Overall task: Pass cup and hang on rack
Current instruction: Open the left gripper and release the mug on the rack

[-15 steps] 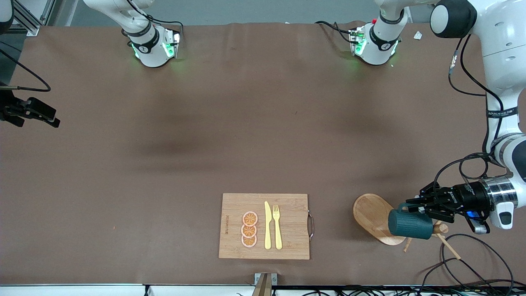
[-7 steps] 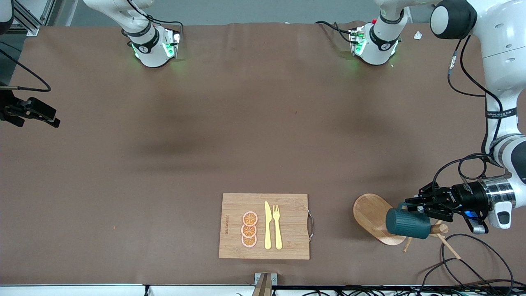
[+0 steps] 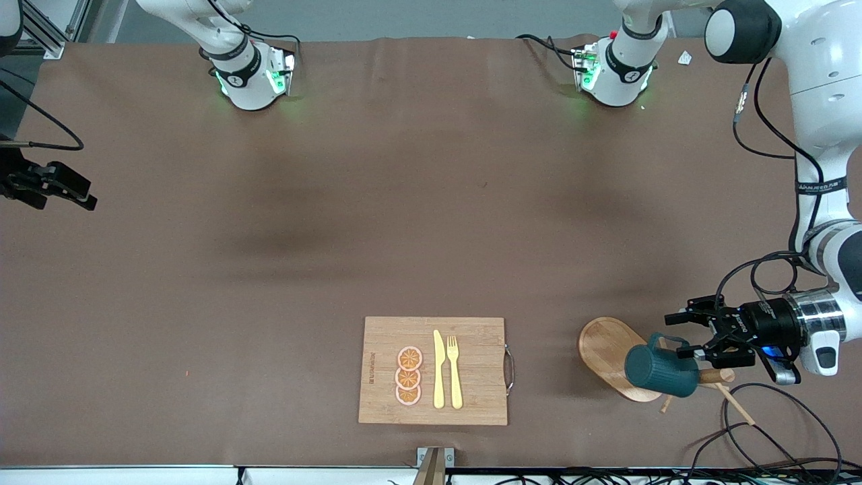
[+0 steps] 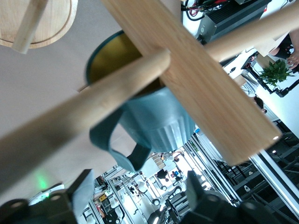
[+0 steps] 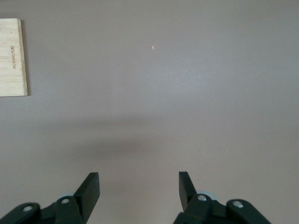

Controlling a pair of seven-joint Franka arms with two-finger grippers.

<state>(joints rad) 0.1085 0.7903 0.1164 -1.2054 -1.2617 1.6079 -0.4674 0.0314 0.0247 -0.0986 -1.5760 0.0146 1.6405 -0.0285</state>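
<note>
The dark teal ribbed cup [image 3: 660, 372] hangs tilted on the wooden rack [image 3: 606, 350], near the front camera at the left arm's end of the table. In the left wrist view a peg [image 4: 84, 116] crosses in front of the cup's mouth, and the cup [image 4: 161, 123] rests against the post [image 4: 201, 79]. My left gripper [image 3: 679, 335] is open beside the handle, its fingers [image 4: 196, 186] apart and gripping nothing. My right gripper [image 3: 86, 197] waits open over bare table at the right arm's end, nothing between its fingertips [image 5: 139, 186].
A bamboo cutting board [image 3: 471, 337] with orange slices [image 3: 409, 376], a yellow knife [image 3: 438, 369] and a fork [image 3: 454, 369] lies near the front edge. Black cables [image 3: 774, 431] coil close to the rack. Thin wooden pegs [image 3: 735, 403] stick out below the cup.
My left gripper has opened and let go of the cup's handle. The cup has sagged a little on the peg, toward the cutting board. The right arm has hardly moved.
</note>
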